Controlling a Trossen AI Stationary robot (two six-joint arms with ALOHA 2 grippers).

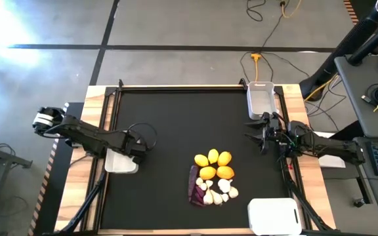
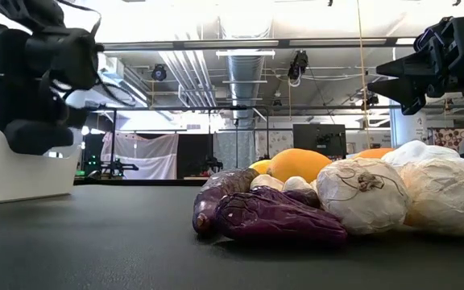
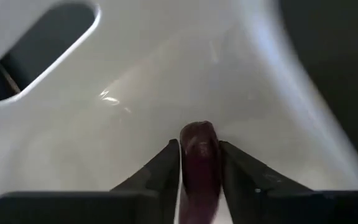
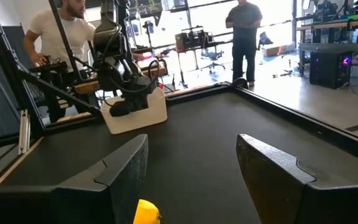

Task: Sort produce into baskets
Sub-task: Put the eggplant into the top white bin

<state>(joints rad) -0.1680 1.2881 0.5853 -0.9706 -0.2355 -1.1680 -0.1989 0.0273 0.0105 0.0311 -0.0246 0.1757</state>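
Tabletop [image 1: 169, 131] black; produce pile [image 1: 214, 177] at 5 o'clock of centre. Baskets: one at 9 o'clock [image 1: 120, 162], one at 2 [image 1: 260, 98], one at 5 [image 1: 274, 215]. Left gripper [image 3: 199, 163] inside the 9 o'clock basket, narrow, purple vegetable [image 3: 199, 155] between its fingers. Right gripper [image 1: 262, 134] at 3 o'clock, wide, nothing in it.

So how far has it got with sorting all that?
Barely begun. No basket visibly holds a sorted item yet. In hand: the left gripper is inside the left basket with a purple vegetable between its fingers. Left: the pile of yellow fruits, bulbs and purple vegetables at mid-table. The right gripper waits, open, near the far basket; a third basket sits nearer.
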